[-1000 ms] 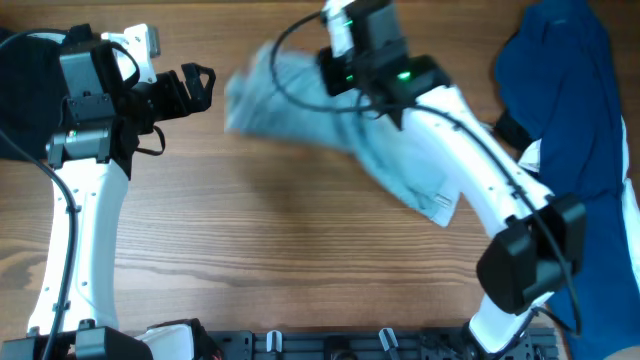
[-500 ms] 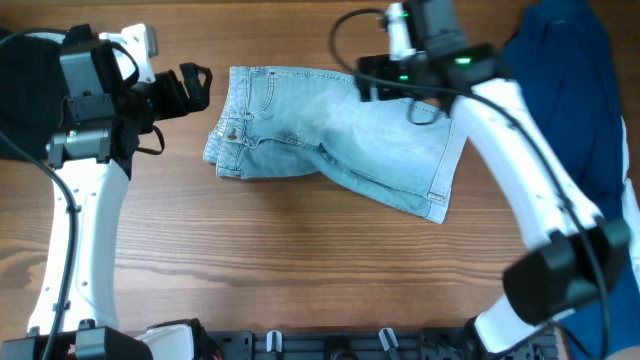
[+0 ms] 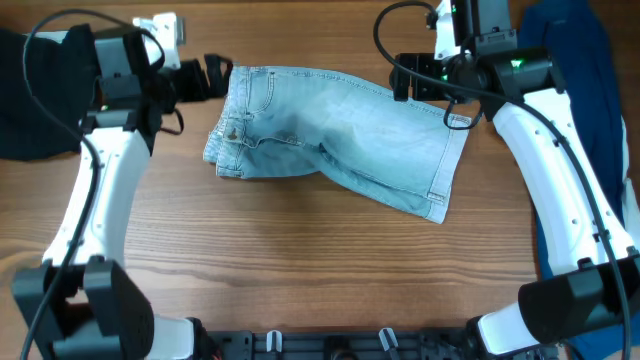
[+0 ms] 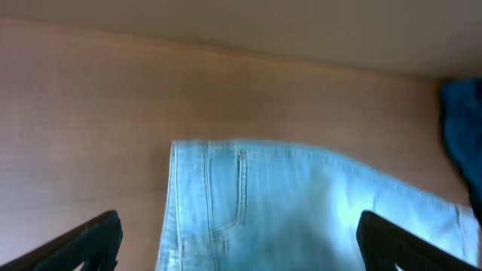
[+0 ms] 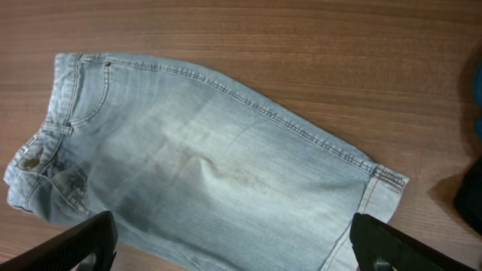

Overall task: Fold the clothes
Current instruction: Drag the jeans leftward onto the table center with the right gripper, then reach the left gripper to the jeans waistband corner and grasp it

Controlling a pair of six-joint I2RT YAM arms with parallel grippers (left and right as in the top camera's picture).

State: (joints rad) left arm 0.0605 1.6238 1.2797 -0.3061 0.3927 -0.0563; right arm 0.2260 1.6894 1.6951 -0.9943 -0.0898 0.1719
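Note:
The clothes, a pair of faded light-blue denim shorts (image 3: 340,140), lie spread on the wooden table, waistband to the left and leg cuffs to the right. My left gripper (image 3: 215,77) hovers open just off the waistband's upper left corner. In the left wrist view the shorts (image 4: 301,211) fill the space between and beyond its dark fingertips (image 4: 98,241). My right gripper (image 3: 425,92) is open above the upper right leg, holding nothing. The right wrist view looks down on the shorts (image 5: 211,150) with the gripper (image 5: 233,245) spread wide over them.
A dark blue garment (image 3: 575,100) is heaped at the table's right side, under my right arm. A black cloth (image 3: 25,100) lies at the far left. Bare wood (image 3: 300,260) runs along the front half.
The right gripper has opened and let the shorts drop. They now lie flat. It drew back to the right. The left arm has swung toward the waistband.

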